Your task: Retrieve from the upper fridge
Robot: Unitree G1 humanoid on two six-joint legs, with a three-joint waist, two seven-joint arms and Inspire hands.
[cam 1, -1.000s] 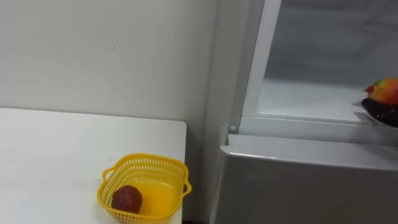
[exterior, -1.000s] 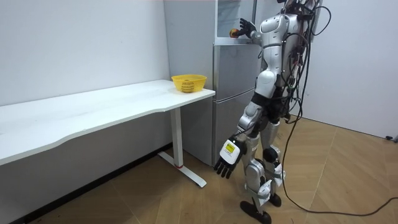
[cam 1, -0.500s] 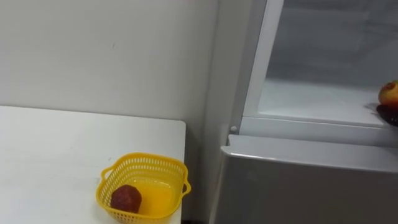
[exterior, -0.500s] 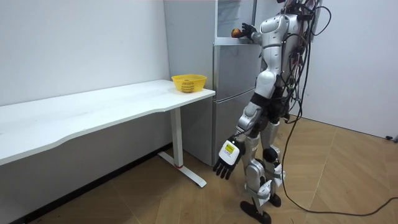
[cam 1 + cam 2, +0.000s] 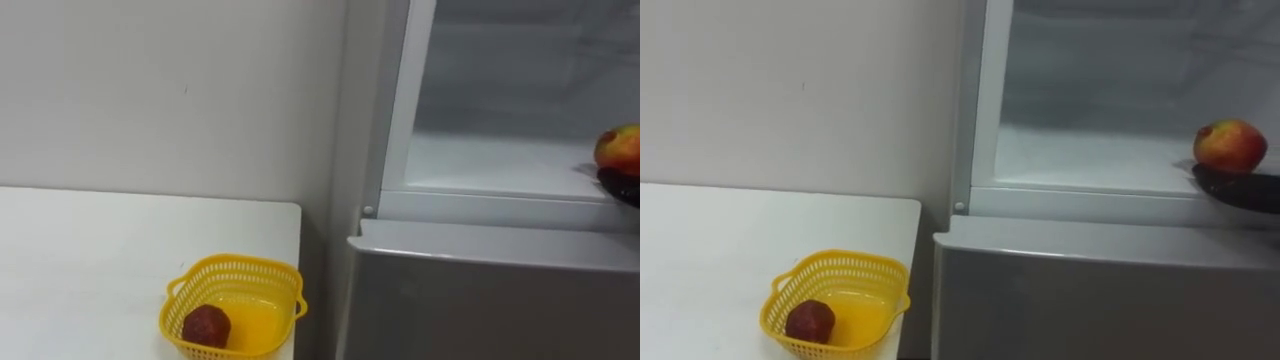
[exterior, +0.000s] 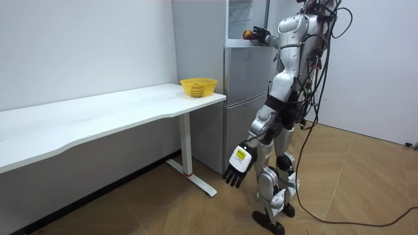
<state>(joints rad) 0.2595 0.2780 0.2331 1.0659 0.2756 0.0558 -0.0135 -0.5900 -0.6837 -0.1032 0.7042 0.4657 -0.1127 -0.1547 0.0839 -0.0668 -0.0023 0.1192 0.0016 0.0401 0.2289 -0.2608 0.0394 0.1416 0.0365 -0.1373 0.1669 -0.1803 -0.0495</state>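
Right hand [image 5: 1240, 188] has backed toward the fridge [image 5: 1090, 290] opening over the last second. The apple [image 5: 1230, 146] sits on top of it, fingers open beneath it. Apple is clear of the shelf [image 5: 1090, 155] behind the hand, so the pick looks done; carry-out next, I'd guess. Left hand [image 6: 236, 171] hangs low, fingers loose. Count: one apple, one basket [image 5: 845, 262] well down-left of the right hand, one dark fruit [image 5: 810, 320] in it, one table [image 5: 710, 260].

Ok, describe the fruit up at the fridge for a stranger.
Start at the grey fridge beside the white table and look into its open upper compartment. At that opening's right edge a round fruit sits just above the robot's dark right hand. It is red with yellow, unlike the dark red one in the yellow basket.
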